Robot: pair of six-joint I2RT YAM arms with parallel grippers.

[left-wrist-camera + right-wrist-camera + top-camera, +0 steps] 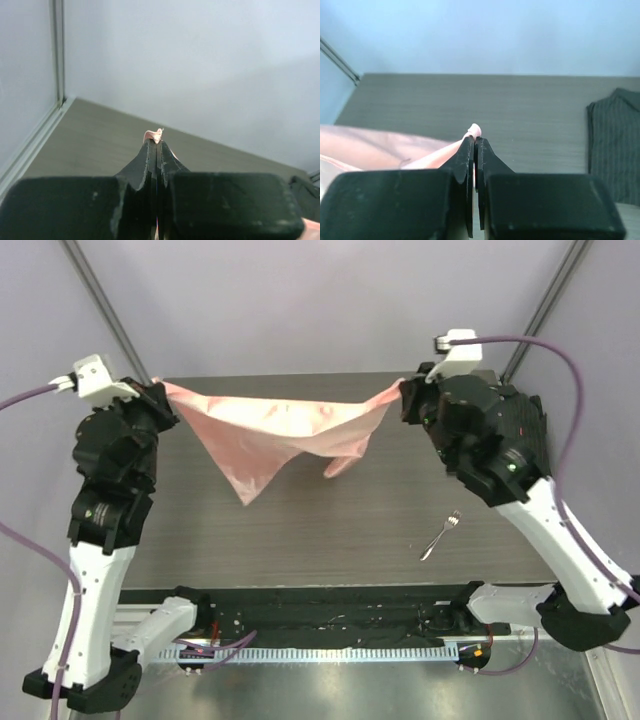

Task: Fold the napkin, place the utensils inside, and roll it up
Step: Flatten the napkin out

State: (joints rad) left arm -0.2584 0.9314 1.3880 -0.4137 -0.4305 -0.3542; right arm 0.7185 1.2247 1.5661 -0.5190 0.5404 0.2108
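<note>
Over the grey surface, the napkin hung between my left tool and right tool, each clamped on a corner; I judged it best lowered evenly, taut, beyond the fork.

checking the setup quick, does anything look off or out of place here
Nothing spilled or damaged. The napkin hangs above the table, pinched at two corners by the left gripper and right gripper, sagging lopsided with one point drooping. A dark pinstriped shirt lying on the table looks out of place.
</note>
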